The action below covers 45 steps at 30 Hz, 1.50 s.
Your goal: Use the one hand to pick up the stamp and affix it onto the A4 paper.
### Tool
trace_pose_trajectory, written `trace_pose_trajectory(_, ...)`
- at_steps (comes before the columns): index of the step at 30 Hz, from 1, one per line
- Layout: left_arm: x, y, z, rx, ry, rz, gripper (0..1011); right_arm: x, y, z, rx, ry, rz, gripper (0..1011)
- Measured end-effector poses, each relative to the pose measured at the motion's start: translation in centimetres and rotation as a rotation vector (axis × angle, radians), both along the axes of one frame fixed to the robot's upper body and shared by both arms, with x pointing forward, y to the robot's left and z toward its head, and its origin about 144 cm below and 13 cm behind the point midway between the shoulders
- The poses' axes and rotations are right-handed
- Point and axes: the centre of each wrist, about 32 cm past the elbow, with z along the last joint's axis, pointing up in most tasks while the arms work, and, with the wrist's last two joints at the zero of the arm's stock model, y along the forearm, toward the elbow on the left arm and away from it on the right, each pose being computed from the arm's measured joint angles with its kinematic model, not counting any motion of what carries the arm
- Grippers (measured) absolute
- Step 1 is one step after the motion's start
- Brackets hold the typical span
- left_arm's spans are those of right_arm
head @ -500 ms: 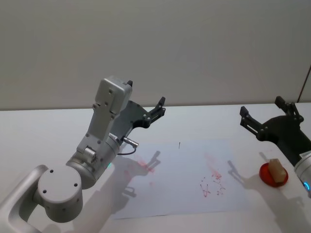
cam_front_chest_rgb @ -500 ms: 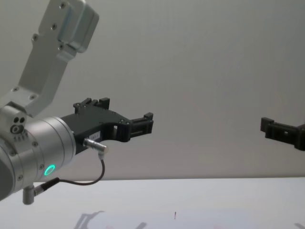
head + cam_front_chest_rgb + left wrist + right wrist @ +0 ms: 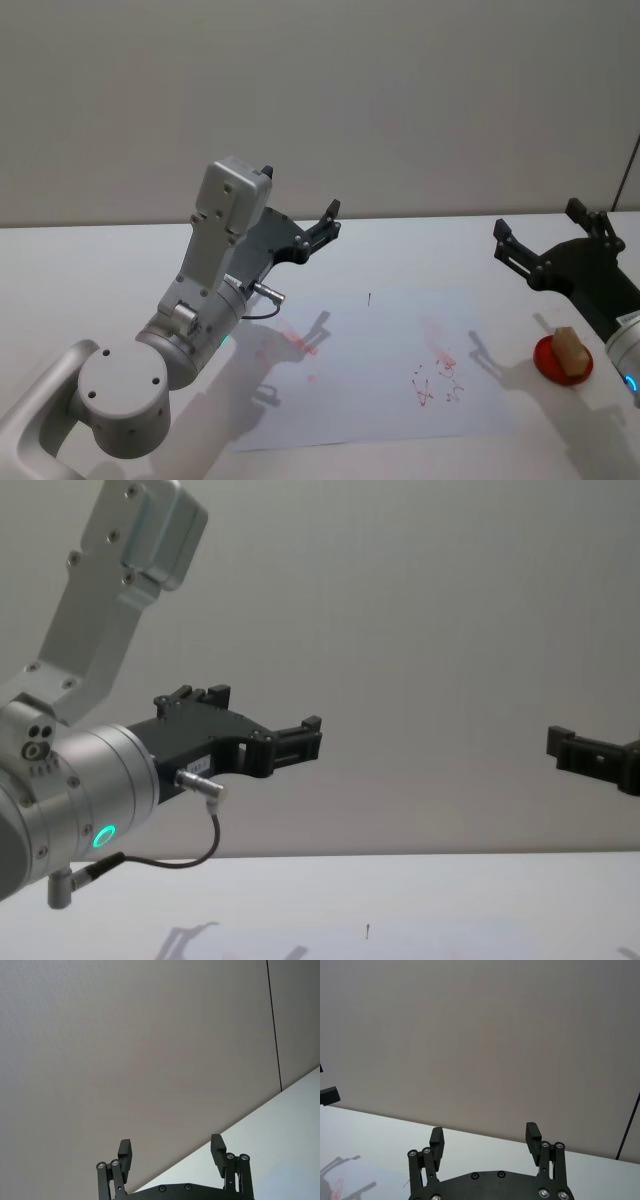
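The stamp [image 3: 569, 350], judged light, rigid wood, sits on a red pad [image 3: 545, 360] at 4 o'clock of the A4 paper [image 3: 370, 380]; grip its flat sides. The right gripper [image 3: 485, 1132] and left gripper [image 3: 170, 1144] have fingers apart.

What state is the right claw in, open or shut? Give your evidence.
Open. The right claw holds its fingers wide apart, nothing between them; the stamp sits untouched on its red pad.

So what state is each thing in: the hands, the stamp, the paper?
left hand: open, empty, held in the air.
right hand: open, empty, held in the air.
stamp: sitting on the red pad, not gripped.
A4 paper: lying flat, red marks on it.
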Motion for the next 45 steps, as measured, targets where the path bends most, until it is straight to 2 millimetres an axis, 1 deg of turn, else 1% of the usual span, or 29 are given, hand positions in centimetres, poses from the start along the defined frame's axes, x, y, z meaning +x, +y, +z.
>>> trace_pose_trajectory(22, 0.0, 0.0, 0.0, 0.0, 0.0, 0.0, 1001, 0.0, 0.0, 0.0, 0.0, 0.001, -0.001, 1001)
trace_pose_trajectory(25, 0.0, 0.0, 0.0, 0.0, 0.0, 0.0, 1001, -0.3, 0.1, 0.0, -0.001, 0.002, -0.007, 1001)
trace_pose_trajectory(30, 0.0, 0.0, 0.0, 0.0, 0.0, 0.0, 1001, -1.2, 0.3, 0.0, -0.005, 0.012, -0.033, 1001)
trace_pose_trajectory(33, 0.0, 0.0, 0.0, 0.0, 0.0, 0.0, 1001, -2.4, 0.5, -0.1, -0.01, 0.028, -0.068, 1001)
trace_pose_trajectory(36, 0.0, 0.0, 0.0, 0.0, 0.0, 0.0, 1001, -3.1, 0.6, -0.2, -0.014, 0.039, -0.09, 1001)
trace_pose_trajectory(42, 0.0, 0.0, 0.0, 0.0, 0.0, 0.0, 1001, -5.5, 1.0, -0.4, -0.026, 0.084, -0.177, 1001)
trace_pose_trajectory(44, 0.0, 0.0, 0.0, 0.0, 0.0, 0.0, 1001, -5.7, 1.0, -0.5, -0.027, 0.089, -0.187, 1001)
trace_pose_trajectory(45, 0.0, 0.0, 0.0, 0.0, 0.0, 0.0, 1001, -6.2, 1.1, -0.5, -0.029, 0.103, -0.206, 1001)
